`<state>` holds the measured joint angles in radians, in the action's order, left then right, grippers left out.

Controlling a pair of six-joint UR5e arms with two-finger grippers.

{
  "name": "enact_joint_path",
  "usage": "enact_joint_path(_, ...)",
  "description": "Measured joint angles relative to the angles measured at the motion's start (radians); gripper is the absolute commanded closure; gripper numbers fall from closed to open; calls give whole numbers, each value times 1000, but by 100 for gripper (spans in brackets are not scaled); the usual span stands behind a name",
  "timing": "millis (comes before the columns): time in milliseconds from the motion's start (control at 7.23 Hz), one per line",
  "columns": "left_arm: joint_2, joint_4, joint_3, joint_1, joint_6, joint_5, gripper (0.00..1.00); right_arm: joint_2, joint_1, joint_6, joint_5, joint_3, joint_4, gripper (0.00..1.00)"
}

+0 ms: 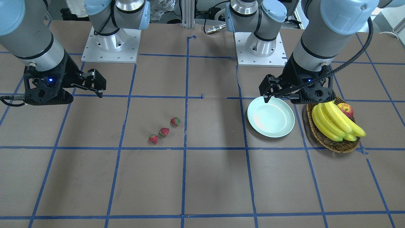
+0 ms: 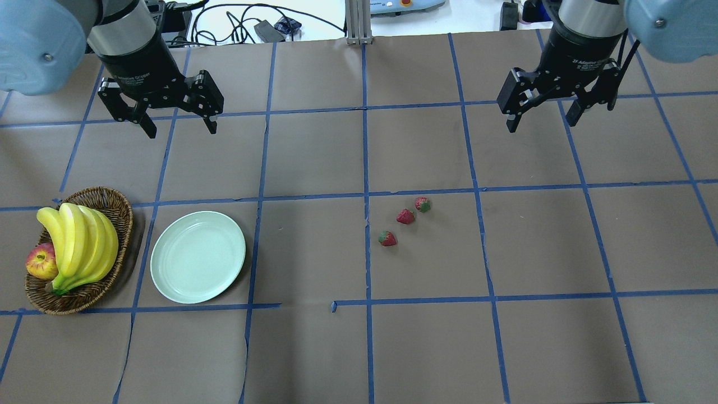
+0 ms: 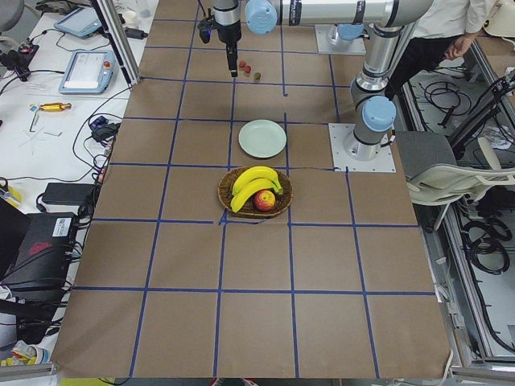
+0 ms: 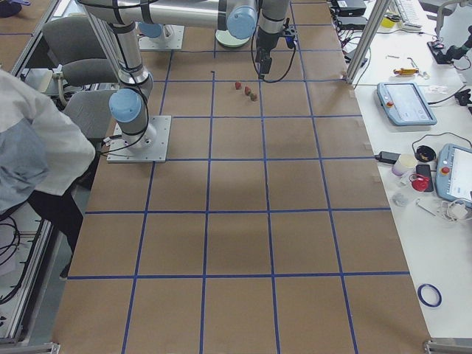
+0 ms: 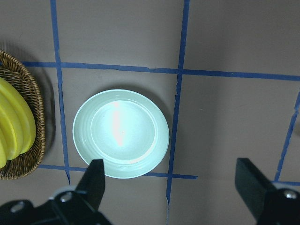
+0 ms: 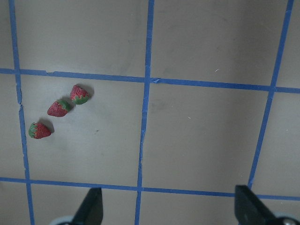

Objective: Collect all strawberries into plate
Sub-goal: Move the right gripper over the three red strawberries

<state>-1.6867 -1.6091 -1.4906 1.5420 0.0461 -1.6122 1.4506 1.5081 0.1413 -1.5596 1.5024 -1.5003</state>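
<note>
Three strawberries lie in a short diagonal row on the brown table, near its middle: one (image 2: 422, 204), one (image 2: 405, 216) and one (image 2: 387, 238); the right wrist view shows them at middle left (image 6: 59, 108). The pale mint plate (image 2: 197, 256) sits bare on the left, beside a basket, and is near the middle of the left wrist view (image 5: 121, 133). My left gripper (image 2: 176, 124) hangs open high above the table, beyond the plate. My right gripper (image 2: 544, 119) hangs open too, far right of the strawberries. Neither holds anything.
A brown wicker basket (image 2: 119, 210) with bananas (image 2: 78, 241) and an apple (image 2: 40, 261) stands left of the plate. Blue tape lines grid the table. A person (image 3: 447, 32) stands behind the robot. Side benches carry tablets and cables.
</note>
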Motion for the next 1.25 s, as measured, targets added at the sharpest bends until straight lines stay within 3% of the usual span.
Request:
enact_joint_path(415, 3, -17, -1, 2, 1, 0, 0, -29, 36, 14, 40, 62, -127, 0)
enact_joint_path(1245, 4, -23, -8, 1, 16, 13, 0, -208, 149, 22, 48, 224, -452, 0)
